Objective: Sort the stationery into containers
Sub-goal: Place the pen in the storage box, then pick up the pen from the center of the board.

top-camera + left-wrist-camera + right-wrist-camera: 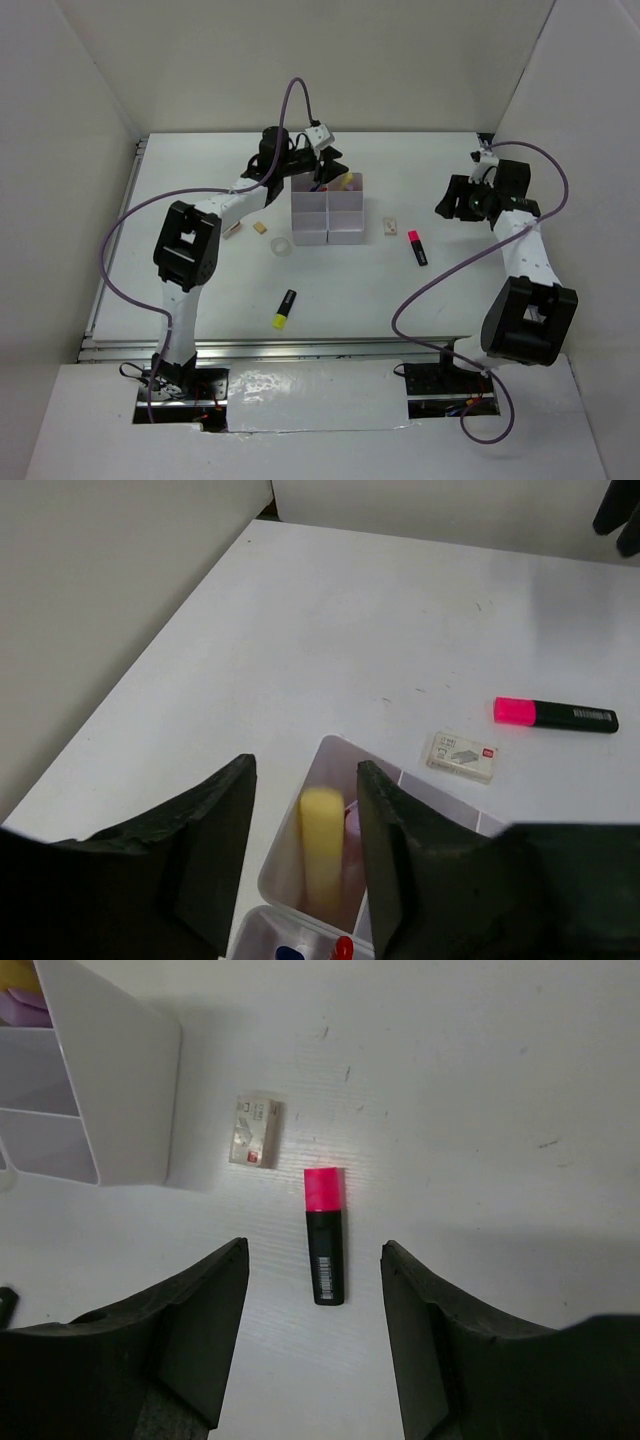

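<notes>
Top external: we put the sort at under half done. The containers (328,222) sit mid-tabletop (200,180), with the left claw (328,165) over the far compartments.

Left wrist: the pale yellow stick (322,845) stands in the far corner compartment with the lilac tube (352,822) touching it. The left claw's jaws are parted either side of the stick, with a gap showing on one side. We read that as released, not grasping. The red pen (343,946) is in the next compartment. Something blue sits beside it, too cropped to name.

Loose on the tabletop:
- pink-black highlighter (417,246), right of the containers
- small white box (390,229), between that highlighter and the containers
- clear tape ring (282,246), just left of the containers
- tan eraser (259,228), near the ring
- a small pale piece (232,232) beside the eraser, which we cannot identify
- yellow-black highlighter (285,309), well apart towards the near edge

Right wrist: the right claw (314,1260) hangs wide and empty above the pink-black highlighter, which is framed between its jaws but not touched. We judge that item is next, so five or six pieces are left. The front compartments look vacant from above.
</notes>
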Action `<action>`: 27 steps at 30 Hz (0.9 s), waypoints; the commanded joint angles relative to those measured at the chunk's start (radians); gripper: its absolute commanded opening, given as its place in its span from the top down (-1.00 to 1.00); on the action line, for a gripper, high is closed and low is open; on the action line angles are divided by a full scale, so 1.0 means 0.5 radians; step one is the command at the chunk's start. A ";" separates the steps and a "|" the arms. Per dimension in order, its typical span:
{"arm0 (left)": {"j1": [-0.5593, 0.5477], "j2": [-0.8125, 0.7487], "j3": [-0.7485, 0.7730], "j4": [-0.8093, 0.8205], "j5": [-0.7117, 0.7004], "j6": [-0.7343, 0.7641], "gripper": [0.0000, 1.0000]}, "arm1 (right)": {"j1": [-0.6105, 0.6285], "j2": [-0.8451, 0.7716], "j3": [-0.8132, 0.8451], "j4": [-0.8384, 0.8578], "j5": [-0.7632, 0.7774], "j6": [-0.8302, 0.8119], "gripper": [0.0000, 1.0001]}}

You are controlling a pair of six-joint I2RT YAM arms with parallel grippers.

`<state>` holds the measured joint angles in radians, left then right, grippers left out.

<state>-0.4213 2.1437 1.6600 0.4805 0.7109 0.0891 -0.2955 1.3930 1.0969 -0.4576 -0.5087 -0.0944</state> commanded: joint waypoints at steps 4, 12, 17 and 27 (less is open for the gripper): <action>-0.007 -0.323 0.000 0.144 -0.047 -0.135 -0.39 | 0.219 0.190 0.214 -0.278 0.348 -0.124 -0.21; 0.030 -0.881 -0.251 -0.083 -0.289 -0.129 -0.42 | 0.538 0.438 0.257 -0.352 0.707 -0.176 -0.19; 0.115 -1.369 -0.567 -0.473 -0.590 -0.028 -0.42 | 0.670 0.684 0.404 -0.431 0.867 -0.164 -0.19; 0.355 -2.075 -1.187 -0.728 -0.842 -0.236 -0.45 | 0.729 1.140 0.773 -0.628 1.011 -0.250 -0.16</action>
<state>-0.2550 1.1564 1.1019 0.1547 0.3443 0.0299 0.0612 1.9236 1.4227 -0.7116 -0.0544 -0.1917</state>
